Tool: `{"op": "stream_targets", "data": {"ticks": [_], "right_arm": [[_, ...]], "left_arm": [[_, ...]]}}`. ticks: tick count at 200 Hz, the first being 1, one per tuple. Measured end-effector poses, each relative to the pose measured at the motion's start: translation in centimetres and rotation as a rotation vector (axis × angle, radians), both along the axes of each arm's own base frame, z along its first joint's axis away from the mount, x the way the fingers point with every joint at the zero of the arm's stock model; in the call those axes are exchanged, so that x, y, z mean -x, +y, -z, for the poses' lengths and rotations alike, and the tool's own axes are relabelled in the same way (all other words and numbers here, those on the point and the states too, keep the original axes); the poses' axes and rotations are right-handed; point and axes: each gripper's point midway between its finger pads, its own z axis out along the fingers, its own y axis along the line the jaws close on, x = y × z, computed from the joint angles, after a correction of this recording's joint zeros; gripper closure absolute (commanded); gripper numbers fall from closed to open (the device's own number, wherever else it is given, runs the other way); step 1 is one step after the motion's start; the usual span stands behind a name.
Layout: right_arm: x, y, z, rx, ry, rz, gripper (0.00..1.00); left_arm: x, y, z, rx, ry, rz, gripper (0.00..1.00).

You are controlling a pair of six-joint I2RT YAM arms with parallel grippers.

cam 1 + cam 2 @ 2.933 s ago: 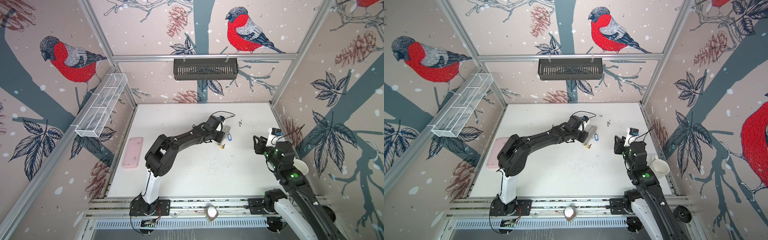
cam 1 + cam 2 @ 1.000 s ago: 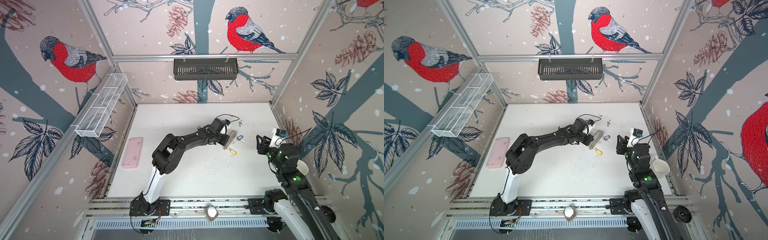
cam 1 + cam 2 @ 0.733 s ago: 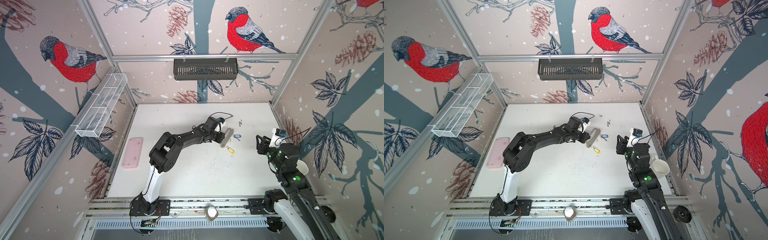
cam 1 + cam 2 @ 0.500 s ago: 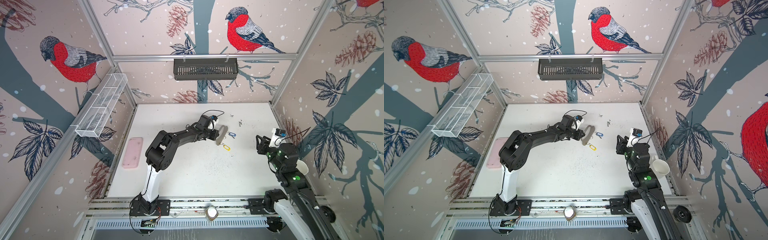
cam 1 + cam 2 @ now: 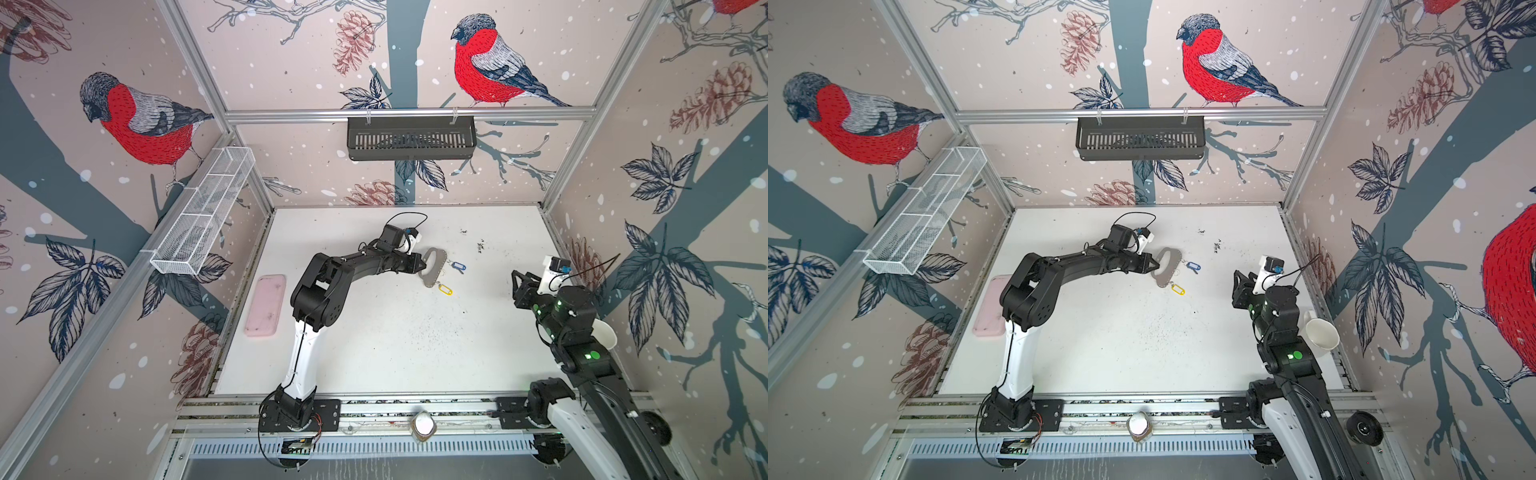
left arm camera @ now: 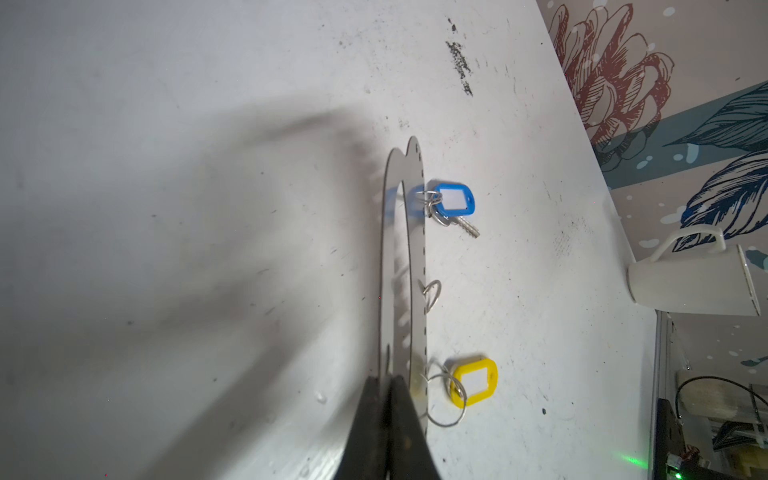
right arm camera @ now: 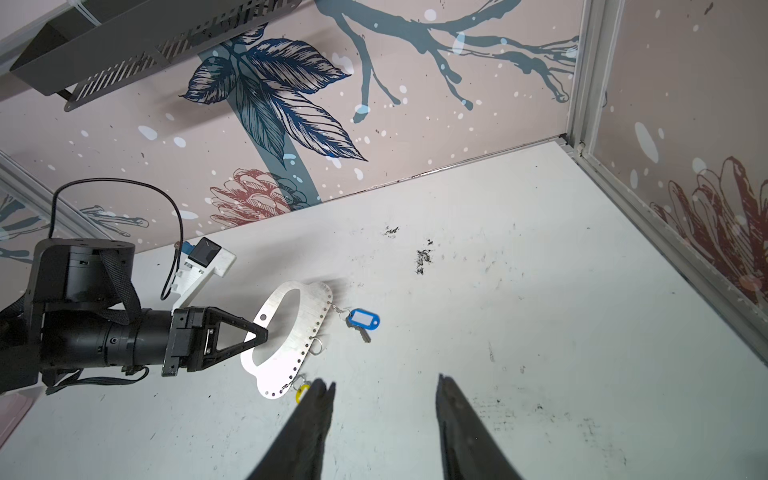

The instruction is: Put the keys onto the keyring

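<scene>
Labels: the blue tag (image 6: 453, 200) and the yellow tag (image 6: 474, 382) each carry a paper window. Both windows are plain white in the left wrist view.

Keyring (image 7: 309, 316): a flat, matt grey metal oval with a long oval cutout. A row of small holes runs along one scalloped edge. In both top views the keyring (image 5: 430, 279) is right of centre, toward the back of the white worktop (image 5: 395, 345). It is held tilted with the holed edge lowest. I cannot tell whether that edge touches the worktop.

Left fingers (image 7: 237, 328): pressed together, pinching the keyring's plain rim on the side away from the holes.

Along the holed edge:
- Near one end, small rings hold the blue tag and a silver key (image 6: 461, 222). Both lie on the worktop just beside the plate.
- At mid-edge hangs a lone small ring (image 6: 431, 293).
- Near the other end, a larger wire ring (image 6: 446, 411) carries the yellow tag, which also lies on the worktop. I cannot make out a key on it.

Right fingers (image 7: 316, 419): spread and gripping nothing, above the worktop. In the top views they are well apart from the keyring. In the right wrist view one finger covers part of the yellow tag.

Elsewhere: a white mug (image 5: 1320, 334) is at the worktop's right edge beside the right arm. A pink tray (image 5: 266, 305) lies along the left edge.
</scene>
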Motion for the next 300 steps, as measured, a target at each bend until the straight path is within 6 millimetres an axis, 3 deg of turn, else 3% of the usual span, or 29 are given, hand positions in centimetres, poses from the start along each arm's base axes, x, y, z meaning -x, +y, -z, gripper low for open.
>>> {"op": "stream_targets", "data": {"ticks": [76,137,202,213,245,300], "right_arm": [[0.0,0.0,0.1,0.000,0.003,0.000,0.55],[0.0,0.0,0.2,0.000,0.004,-0.002,0.55],[0.0,0.1,0.3,0.000,0.008,-0.005,0.54],[0.0,0.1,0.4,0.000,0.009,-0.005,0.54],[-0.3,0.5,1.3,-0.002,0.037,-0.028,0.47],[-2.3,4.2,6.9,-0.042,0.218,-0.204,0.42]], "left_arm": [[-0.5,1.6,2.4,-0.049,0.077,-0.033,0.82],[-0.9,2.0,2.3,-0.065,0.062,-0.051,0.75],[-1.7,5.5,1.9,-0.129,0.044,-0.149,0.70],[-1.6,6.3,1.6,-0.139,0.043,-0.165,0.65],[-1.4,7.9,-0.6,-0.152,0.001,-0.206,0.62],[0.4,10.1,-6.6,-0.146,-0.134,-0.266,0.59]]}}
